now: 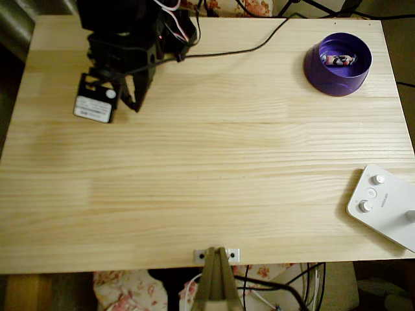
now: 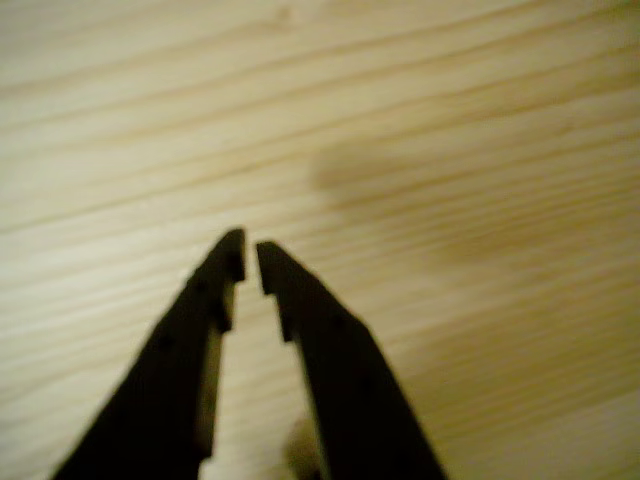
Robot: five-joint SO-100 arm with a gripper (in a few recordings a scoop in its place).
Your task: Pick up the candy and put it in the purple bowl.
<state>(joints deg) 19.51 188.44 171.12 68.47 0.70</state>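
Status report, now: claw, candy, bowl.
Claw nearly shut, empty, over bare table. Candy lying inside purple bowl, far corner. White device off to the side, nothing blocking.

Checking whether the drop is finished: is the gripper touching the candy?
Apart. The overhead view shows the candy lying in the purple bowl at top right, with the gripper far across the table at top left.

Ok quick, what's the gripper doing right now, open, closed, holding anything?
Gripper: nearly closed, a thin gap between the tips, holding nothing. The candy lies in the purple bowl.

Bare table (image 1: 207,162) between pincer (image 1: 130,103) and purple bowl (image 1: 338,65).
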